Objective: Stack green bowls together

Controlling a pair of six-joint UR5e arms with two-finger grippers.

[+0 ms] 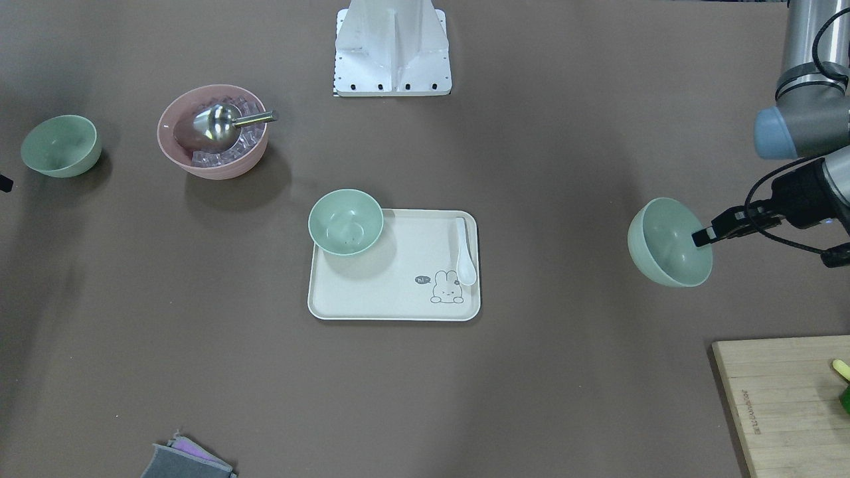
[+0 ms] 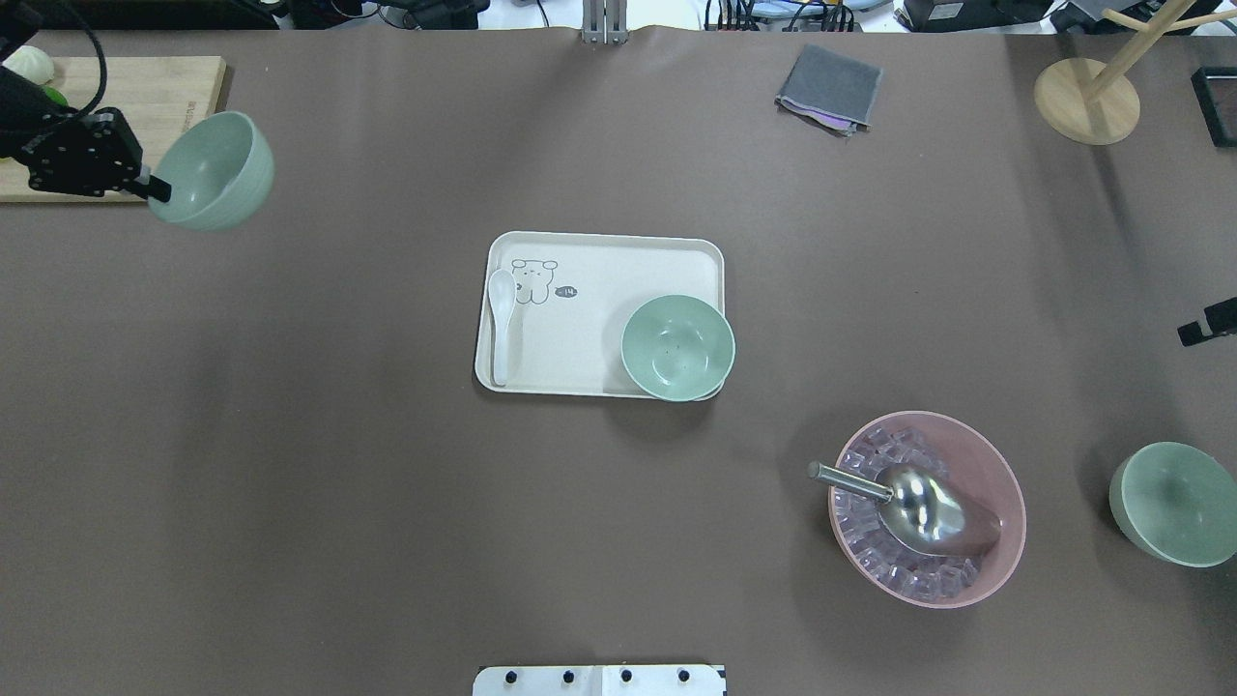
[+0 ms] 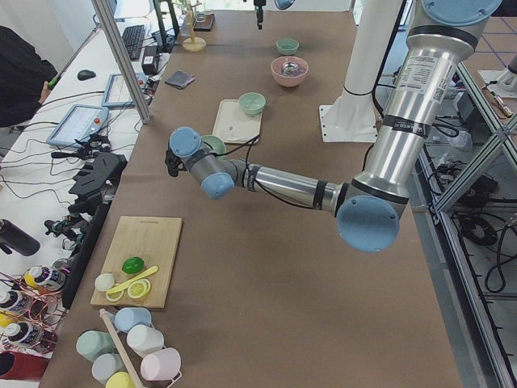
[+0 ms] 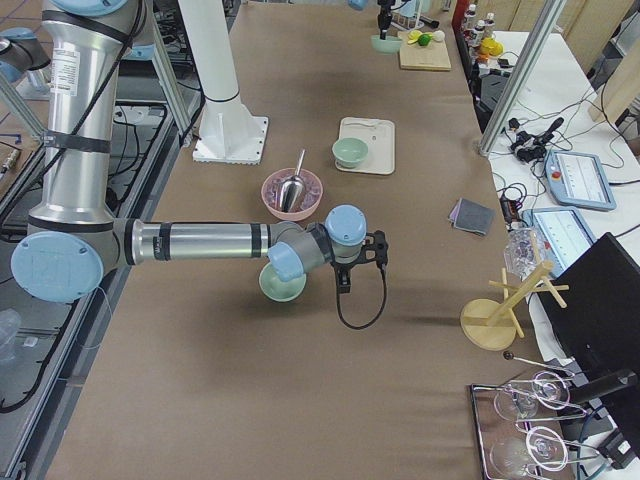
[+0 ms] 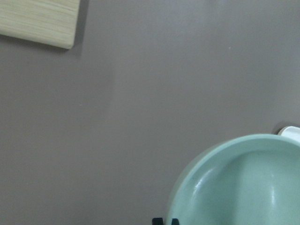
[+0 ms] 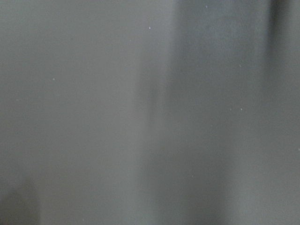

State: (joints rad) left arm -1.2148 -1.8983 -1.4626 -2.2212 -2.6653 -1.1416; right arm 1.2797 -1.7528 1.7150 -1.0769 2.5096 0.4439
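Rim of the first green bowl (image 1: 664, 245) is pinched in my left tool (image 1: 702, 236), one finger inside the wall and the jaws narrow around it. The bowl is tipped on its side, mouth turned back toward the tool, near the corner of the wooden cutting board (image 1: 783, 405) at the left end of the desk (image 1: 531, 372).

The second green bowl (image 2: 676, 346) stands upright on the near right corner of the cream tray (image 2: 618, 280), its rim reaching just past the tray's edge. A white spoon (image 2: 500, 324) lies along the tray's opposite side.

The third green bowl (image 2: 1174, 503) stands upright on the desk well off to the right, beyond the pink bowl (image 2: 1005, 474) of ice cubes (image 2: 870, 551) with a metal scoop (image 2: 923, 507) in it.

My right tool (image 2: 1208, 323) shows only as a dark sliver at the right edge of the overhead view, apart from that third bowl. It is wide open.
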